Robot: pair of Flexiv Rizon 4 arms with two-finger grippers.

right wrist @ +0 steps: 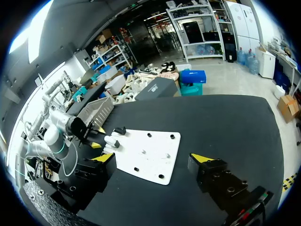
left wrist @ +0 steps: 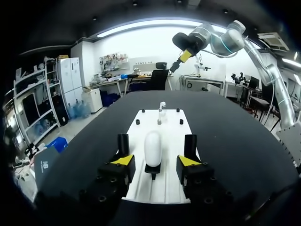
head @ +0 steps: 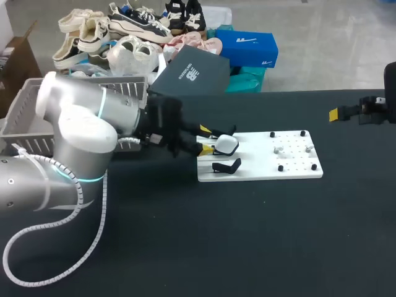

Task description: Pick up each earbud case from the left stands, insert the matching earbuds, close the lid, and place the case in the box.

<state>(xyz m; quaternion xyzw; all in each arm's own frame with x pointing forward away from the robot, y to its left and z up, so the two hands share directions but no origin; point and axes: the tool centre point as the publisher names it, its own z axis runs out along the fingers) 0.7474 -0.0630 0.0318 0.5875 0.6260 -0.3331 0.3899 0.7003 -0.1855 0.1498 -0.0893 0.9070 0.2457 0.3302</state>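
A white earbud case (head: 227,144) stands upright on a black stand at the left end of the white board (head: 260,168). My left gripper (head: 206,138) is level with it. In the left wrist view the case (left wrist: 153,147) sits between the open fingers (left wrist: 123,161), with a gap on each side. A second black stand (head: 226,166) closer to me is empty. Small earbuds (head: 278,149) rest among black pegs on the board's right half. My right gripper (head: 339,113) hangs open at the far right, well above the table, looking down on the board (right wrist: 150,157).
A grey slatted basket (head: 25,117) sits at the table's back left, behind my left arm, and also shows in the right wrist view as the basket (right wrist: 96,110). Black tabletop (head: 247,235) lies bare in front of the board and to its right.
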